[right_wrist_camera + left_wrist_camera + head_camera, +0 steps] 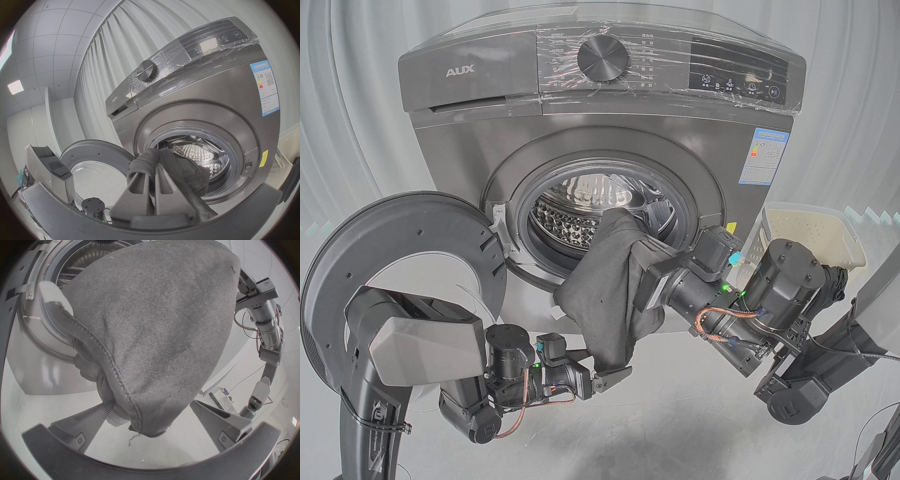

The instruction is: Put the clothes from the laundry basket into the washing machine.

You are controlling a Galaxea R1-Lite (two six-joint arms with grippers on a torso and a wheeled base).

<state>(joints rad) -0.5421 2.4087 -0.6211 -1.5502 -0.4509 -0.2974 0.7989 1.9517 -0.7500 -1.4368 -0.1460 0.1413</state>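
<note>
On the far left I see the round door (pixel 394 250) of the washing machine (pixel 487 144) swung wide open, its inner side facing me. Low down, just right of the door, my left pincer (pixel 611 377) sits under the hanging cloth. In the left wrist view its fingers (pixel 218 422) are spread wide and the lower tip of the cloth dangles between them. One finger pad looks to be touching the cloth, but I cannot tell for sure, and nothing is gripped there.

The dark grey garment (pixel 606 294) is the piece I am working with. Its top is up at the mouth of the drum (pixel 581 212), over the lower right part of the opening, and the rest drapes down the front of the machine, clear of the floor (pixel 675 425).

To the right, my right arm reaches in towards the opening. In the right wrist view the right pincer (pixel 155 187) has its two fingers closed almost together, with a fold of the garment pinched between them just in front of the drum mouth.

Farthest right, the cream laundry basket (pixel 831 228) stands beside the machine, behind the right arm.
</note>
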